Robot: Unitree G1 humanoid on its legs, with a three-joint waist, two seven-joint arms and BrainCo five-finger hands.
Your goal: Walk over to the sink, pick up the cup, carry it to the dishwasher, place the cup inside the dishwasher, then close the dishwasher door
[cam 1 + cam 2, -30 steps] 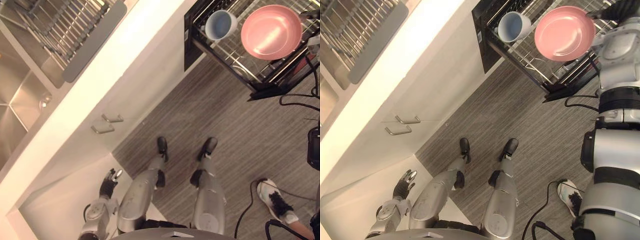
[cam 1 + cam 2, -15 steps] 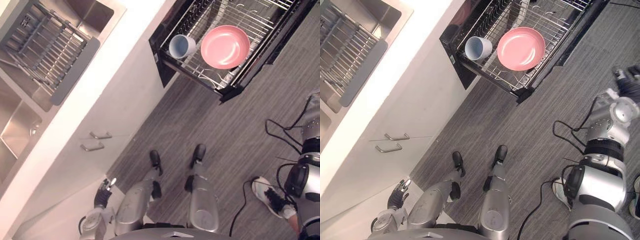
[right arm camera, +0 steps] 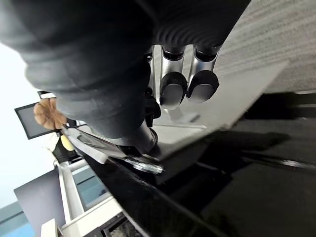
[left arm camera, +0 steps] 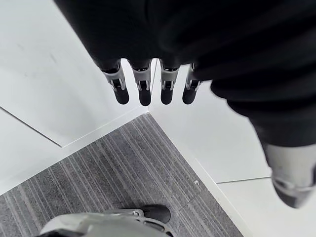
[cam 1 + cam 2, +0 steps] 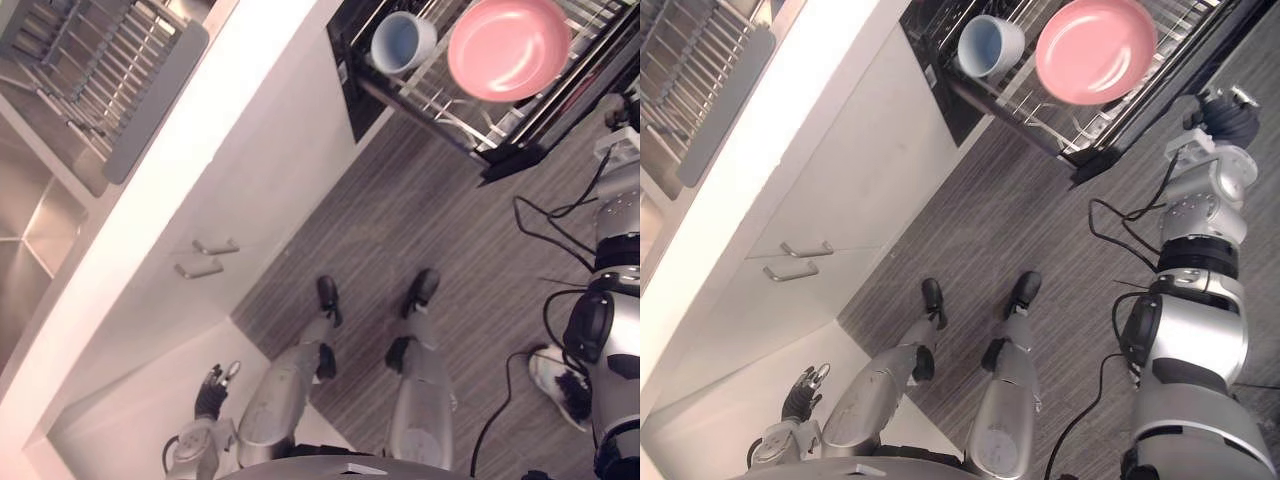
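Fingers, left hand [image 5: 212, 393]: the fingers [image 4: 143, 94] hang straight in a row with the thumb apart, and they hold nothing.
Fingers, right hand [image 5: 1225, 118]: the fingers [image 3: 173, 89] are curled in and hold nothing; a glossy black panel [image 3: 222, 192] lies just past their tips.
Cup [image 5: 403, 42]: there is one, pale blue, lying on its side in the pulled-out rack. It is well apart from the left fingers and nearer the right fingers, touching neither.
Plate [image 5: 508, 47]: there is one, pink, just beside the cup on the side towards the right fingers.
Rack [image 5: 437, 98]: one wire rack is drawn out of the dishwasher [image 5: 352, 95], and its outer corner is near the right fingers.
Cabinet panels [image 4: 54, 79]: the white fronts are close to the left fingers and meet at a corner just past their tips.
Drawer handles [image 5: 215, 245]: there are two metal ones, one next to the other, on the cabinet front between the left fingers and the dishwasher.
Worktop [image 5: 200, 130]: one white strip lies beyond the handles from the left fingers.
Sink [image 5: 30, 240]: it is steel, set in the worktop well apart from both sets of fingers, with one wire drainer [image 5: 110, 70] over it.
Floor [image 5: 420, 210]: grey striped floor lies between the two hands.
Shoe [image 5: 562, 380]: one shoe of a person rests on the floor on the right hand's side.
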